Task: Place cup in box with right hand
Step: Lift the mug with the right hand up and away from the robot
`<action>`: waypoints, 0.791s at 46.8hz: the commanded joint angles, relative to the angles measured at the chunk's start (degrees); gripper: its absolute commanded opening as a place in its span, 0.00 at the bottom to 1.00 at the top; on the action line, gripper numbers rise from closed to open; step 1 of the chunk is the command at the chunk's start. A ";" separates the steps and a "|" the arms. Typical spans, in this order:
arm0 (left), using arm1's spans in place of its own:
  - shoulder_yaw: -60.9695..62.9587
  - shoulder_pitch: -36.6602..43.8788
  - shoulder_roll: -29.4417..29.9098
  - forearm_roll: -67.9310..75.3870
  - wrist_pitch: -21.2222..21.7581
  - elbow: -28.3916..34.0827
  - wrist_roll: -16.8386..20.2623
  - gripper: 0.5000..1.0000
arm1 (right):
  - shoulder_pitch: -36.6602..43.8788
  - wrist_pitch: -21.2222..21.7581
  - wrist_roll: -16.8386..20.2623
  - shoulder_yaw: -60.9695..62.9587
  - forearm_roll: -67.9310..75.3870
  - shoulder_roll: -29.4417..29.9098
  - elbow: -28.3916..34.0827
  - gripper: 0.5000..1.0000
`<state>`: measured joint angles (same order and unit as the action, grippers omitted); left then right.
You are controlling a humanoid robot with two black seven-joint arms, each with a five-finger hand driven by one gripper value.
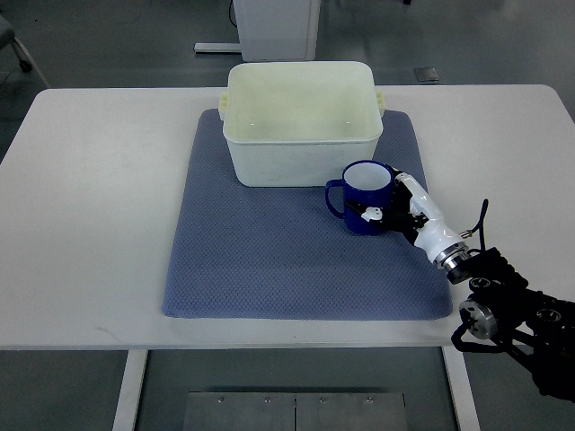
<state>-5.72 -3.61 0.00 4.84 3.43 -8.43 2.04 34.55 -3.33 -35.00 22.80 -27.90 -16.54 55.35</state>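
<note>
A dark blue cup point(363, 196) with a white inside is held upright over the blue mat point(269, 260), just in front of the box's right front corner, its handle pointing left. The cream plastic box point(301, 121) stands at the back of the mat and looks empty. My right hand point(393, 208) comes in from the lower right and its fingers point(373, 215) are wrapped around the cup's right side. The cup is moving with the hand. The left arm does not show.
The mat lies on a white table point(90, 224). A white pedestal point(274, 27) stands on the floor behind the table. The table's front edge runs just below the mat.
</note>
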 commanded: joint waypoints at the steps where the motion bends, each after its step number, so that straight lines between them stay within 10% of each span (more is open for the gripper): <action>1: 0.00 0.00 0.00 -0.01 0.00 -0.01 -0.02 1.00 | -0.19 0.08 0.00 -0.04 0.04 -2.08 -0.25 0.00; 37: 0.00 0.00 0.00 -0.01 0.00 0.08 -0.02 1.00 | 4.64 0.08 0.00 6.99 2.86 -9.21 -0.69 0.00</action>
<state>-5.71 -3.60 0.00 4.84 3.43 -8.40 2.03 38.68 -3.48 -35.00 28.59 -25.05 -25.43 54.66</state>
